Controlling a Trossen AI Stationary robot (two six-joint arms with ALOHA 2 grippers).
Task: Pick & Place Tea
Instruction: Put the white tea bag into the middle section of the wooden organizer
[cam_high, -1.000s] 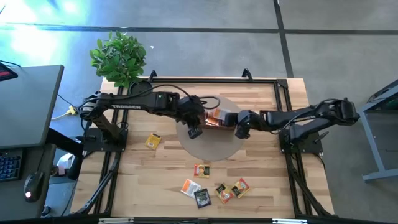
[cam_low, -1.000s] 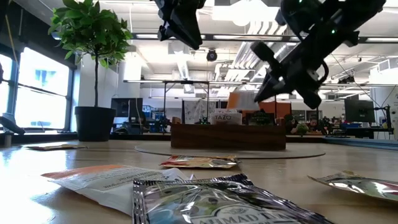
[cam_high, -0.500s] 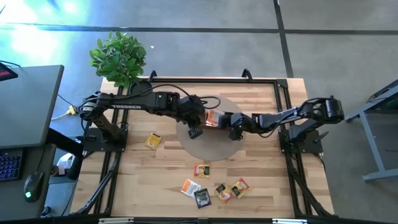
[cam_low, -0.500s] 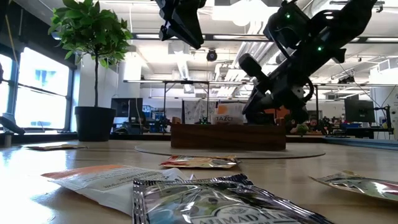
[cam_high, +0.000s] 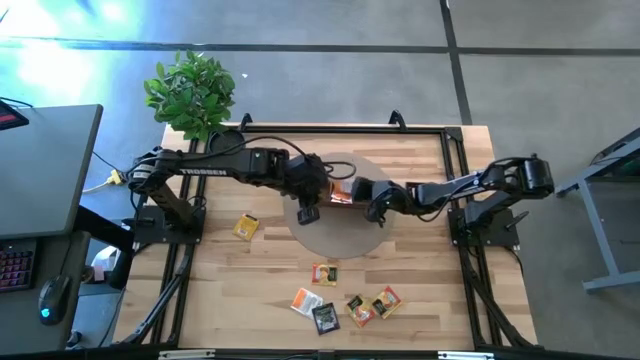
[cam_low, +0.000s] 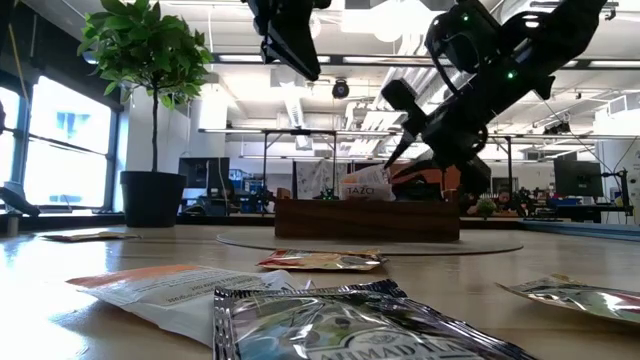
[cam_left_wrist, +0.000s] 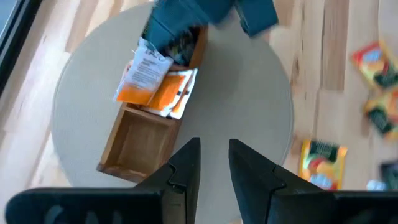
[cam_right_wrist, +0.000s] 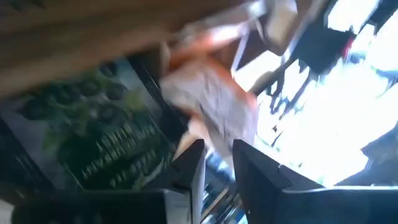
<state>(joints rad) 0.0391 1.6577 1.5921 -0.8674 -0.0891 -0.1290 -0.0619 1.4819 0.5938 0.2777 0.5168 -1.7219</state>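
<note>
The long wooden tray (cam_high: 338, 192) lies on a round grey mat (cam_high: 330, 235). White-and-orange tea packets (cam_left_wrist: 152, 84) lean in its middle compartment, and one end compartment (cam_left_wrist: 138, 142) is bare. My right gripper (cam_high: 352, 190) hangs low over the tray's other end, slanting down, open. A white-and-orange packet (cam_right_wrist: 211, 106) and a dark green one (cam_right_wrist: 106, 146) stand just past its fingertips (cam_right_wrist: 189, 165). My left gripper (cam_high: 307, 213) hovers open above the mat, nothing between its fingers (cam_left_wrist: 186, 165). Loose tea packets (cam_high: 325, 273) lie on the near part of the table. My right gripper reaches into the tray from the table's right, slanting down. The white-and-orange packet (cam_low: 365, 183) stands tilted in the tray right before its fingers. I cannot tell whether they touch it.
A yellow packet (cam_high: 245, 226) lies left of the mat. Several more (cam_high: 360, 308) are scattered near the front edge. A potted plant (cam_high: 192, 92) stands at the far left corner. Black frame rails (cam_high: 180, 270) run along both table sides.
My right gripper has gone toward the table's left and down onto the tray, carrying a white-and-orange packet. That packet now leans in the tray among the others.
</note>
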